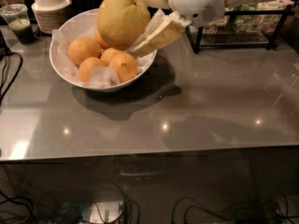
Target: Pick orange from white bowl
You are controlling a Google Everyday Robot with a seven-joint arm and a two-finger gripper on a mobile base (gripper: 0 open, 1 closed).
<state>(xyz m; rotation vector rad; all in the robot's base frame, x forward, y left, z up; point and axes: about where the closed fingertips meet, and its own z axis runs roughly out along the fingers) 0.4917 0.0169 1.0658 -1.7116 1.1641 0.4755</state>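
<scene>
The orange point(122, 20), large, round and pale yellow-green with a dark stem dot, hangs above the white bowl point(70, 76). My gripper point(140, 20) reaches in from the upper right and is shut on the orange, one cream finger point(159, 35) below it and one above. The bowl is wide, glossy white and lined with crinkled paper. Several smaller deep-orange fruits point(124, 66) lie in it.
A stack of small white paper bowls point(49, 8) and a plastic cup of green drink point(17, 24) stand at the back left. A black wire rack point(238, 29) stands at the back right. A black cable point(7, 85) runs along the left edge of the grey table point(196, 115).
</scene>
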